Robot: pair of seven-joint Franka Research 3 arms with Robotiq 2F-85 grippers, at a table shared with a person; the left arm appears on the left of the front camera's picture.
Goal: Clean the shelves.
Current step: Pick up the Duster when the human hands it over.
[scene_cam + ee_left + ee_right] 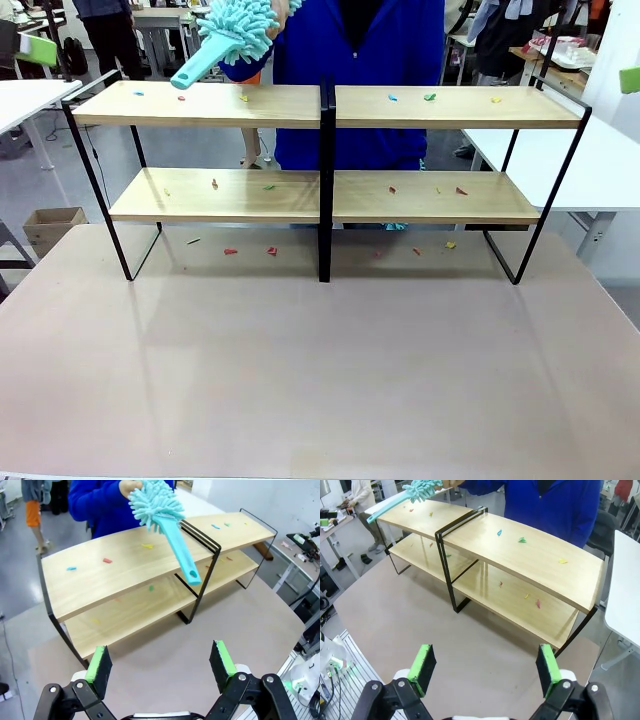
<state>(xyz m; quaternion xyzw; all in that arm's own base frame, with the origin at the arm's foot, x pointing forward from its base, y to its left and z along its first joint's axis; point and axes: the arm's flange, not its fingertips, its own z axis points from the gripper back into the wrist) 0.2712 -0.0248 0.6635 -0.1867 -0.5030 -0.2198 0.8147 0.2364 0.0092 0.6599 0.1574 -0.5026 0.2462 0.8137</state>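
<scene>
1. The shelves [290, 104] stand at the far side of the counter [320, 370], square across my front view. The central black post is about mid-picture.
2. Small coloured scraps [430, 97] lie scattered on both top boards and both lower boards. A few more lie on the counter under the rack.
3. A person in a blue top stands behind the rack. Their hand [131, 486] holds a teal duster [235, 35] by its fluffy head end.
4. The duster hangs tilted above the left top board. Its handle slopes down toward my side, and I cannot tell if the tip touches the wood.
5. My left claw [159, 661] has its green pads wide apart with nothing between them. It hovers above bare counter, well short of the rack.
6. My right claw [484, 666] is likewise spread and empty over the counter, facing the rack's right half.
</scene>
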